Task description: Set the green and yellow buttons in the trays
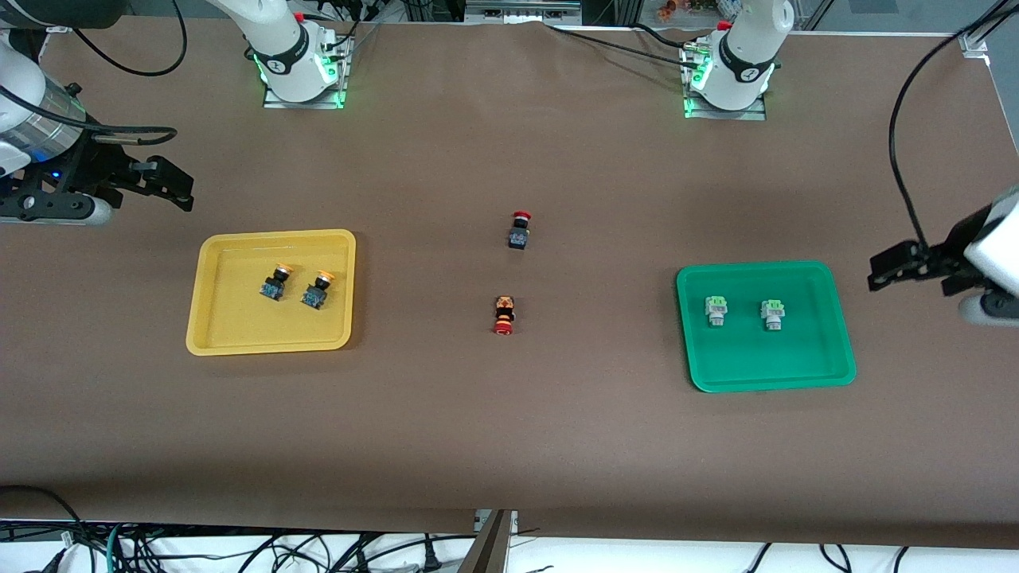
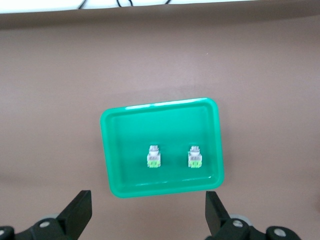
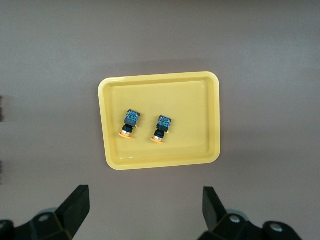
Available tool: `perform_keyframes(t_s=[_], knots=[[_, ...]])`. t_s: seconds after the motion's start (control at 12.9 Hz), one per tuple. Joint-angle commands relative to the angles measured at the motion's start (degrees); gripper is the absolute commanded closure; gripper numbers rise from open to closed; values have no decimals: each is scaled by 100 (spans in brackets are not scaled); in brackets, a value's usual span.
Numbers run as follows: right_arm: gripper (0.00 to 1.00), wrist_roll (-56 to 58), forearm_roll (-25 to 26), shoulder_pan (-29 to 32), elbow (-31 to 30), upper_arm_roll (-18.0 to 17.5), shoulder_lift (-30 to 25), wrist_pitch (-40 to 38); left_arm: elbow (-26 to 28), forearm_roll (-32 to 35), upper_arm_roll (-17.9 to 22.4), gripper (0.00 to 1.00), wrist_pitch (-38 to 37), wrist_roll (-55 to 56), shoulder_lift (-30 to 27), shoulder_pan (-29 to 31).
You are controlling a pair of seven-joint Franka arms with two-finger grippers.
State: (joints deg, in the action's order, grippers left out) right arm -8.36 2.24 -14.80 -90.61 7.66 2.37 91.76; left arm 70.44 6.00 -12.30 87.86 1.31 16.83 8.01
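Buttons sorted: two orange-yellow-capped push-buttons (image 1: 296, 288) inside shallow yellow plastic tray (image 1: 208, 318), two pale-green-capped (image 1: 744, 311) inside green tray (image 1: 832, 358). Left gripper (image 2: 148, 214) fingers spread, empty, tray at 12 o'clock. Right gripper (image 3: 145, 210) likewise. Right arm waits, left arm moves.

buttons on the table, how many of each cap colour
yellow buttons: 2, both in the yellow tray
green buttons: 2, both in the green tray
red buttons: 2, on the table between trays
total: 6

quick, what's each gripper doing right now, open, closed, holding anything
Left gripper: open, empty, up over the table beside the green tray.
Right gripper: open, empty, up over the table beside the yellow tray.
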Motion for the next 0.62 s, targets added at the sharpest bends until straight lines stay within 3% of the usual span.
perform_keyframes(t_s=[0.0, 0.54], knots=[[0, 54, -84, 4, 123, 16, 35, -70, 653, -517, 780, 0, -181, 272, -592, -510], [0, 62, -84, 39, 114, 25, 44, -79, 1991, -767, 844, 0, -217, 493, -1454, -555]])
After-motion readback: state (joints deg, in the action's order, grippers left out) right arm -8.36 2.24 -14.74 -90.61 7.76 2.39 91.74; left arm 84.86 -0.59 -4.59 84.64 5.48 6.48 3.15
